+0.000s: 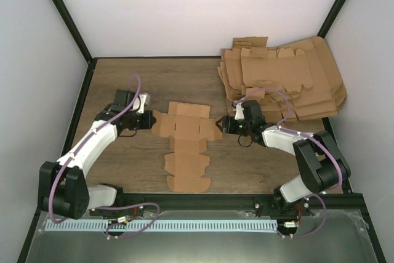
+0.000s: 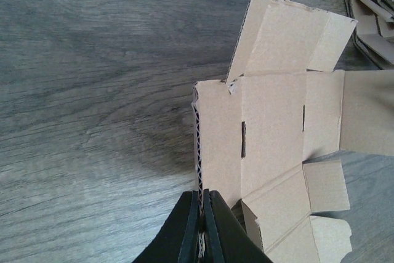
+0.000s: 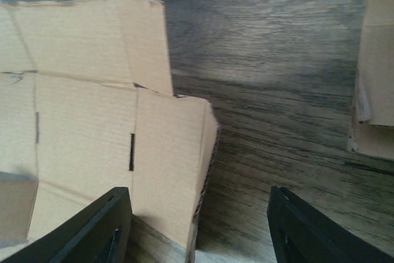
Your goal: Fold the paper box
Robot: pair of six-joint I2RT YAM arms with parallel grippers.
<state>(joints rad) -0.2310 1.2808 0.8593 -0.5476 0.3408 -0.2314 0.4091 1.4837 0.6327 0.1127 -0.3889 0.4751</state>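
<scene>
The paper box (image 1: 184, 143) lies as a mostly flat brown die-cut sheet in the middle of the wooden desk (image 1: 123, 84), its long strip of panels running toward 6 o'clock and a short cross-piece of panels and flaps spanning from 9 to 3 o'clock. The left end effector (image 1: 148, 120) sits at the sheet's 9 o'clock edge and is clenched on it: in the left wrist view its two black fingers (image 2: 184, 235) are pressed together on the corrugated edge of a side panel that stands up from the desk, with the slotted panels and small tabs spreading away beyond it. The right end effector (image 1: 223, 124) is at the sheet's 3 o'clock edge with its jaws released and spread wide. In the right wrist view one finger (image 3: 92, 229) lies over the outermost panel, the other stands well apart over bare wood, and the panel's edge is lifted slightly off the desk between them, nearer the first finger; nothing is gripped there. A pile of flat cardboard sheets (image 1: 283, 78) rests toward 1 o'clock from the box, at the far right corner of the desk, apart from the sheet being worked.
</scene>
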